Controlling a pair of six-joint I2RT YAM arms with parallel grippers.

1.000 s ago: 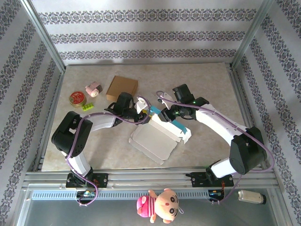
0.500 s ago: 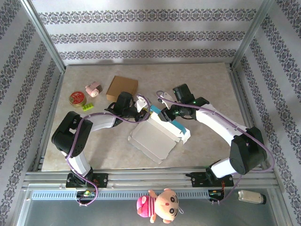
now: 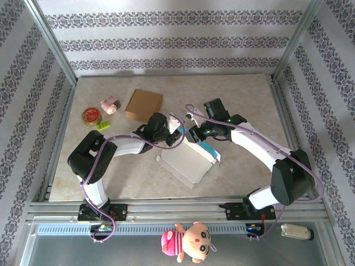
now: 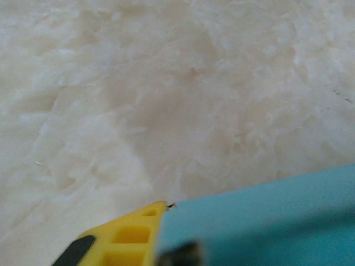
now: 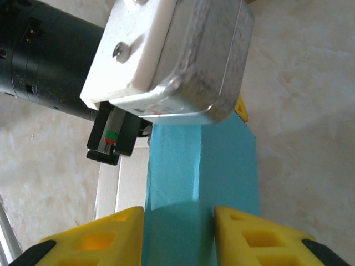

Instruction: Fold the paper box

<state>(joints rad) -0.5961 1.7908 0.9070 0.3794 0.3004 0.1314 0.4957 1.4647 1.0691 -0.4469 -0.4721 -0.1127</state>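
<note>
Paper box (image 3: 188,163) mid-fold: left gripper (image 3: 178,134) pinched shut on its blue flap (image 5: 199,166), right gripper (image 5: 178,220) straddling that flap, grip unclear; next probably needs the flap pressed inward.

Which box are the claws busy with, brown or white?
The white box with the blue flap, in the middle. The left claw and right claw are both at that flap; the brown box sits untouched farther back.

Blurred teal box flap (image 4: 260,221) and one yellow fingertip (image 4: 130,238), both half beyond the bottom edge.
</note>
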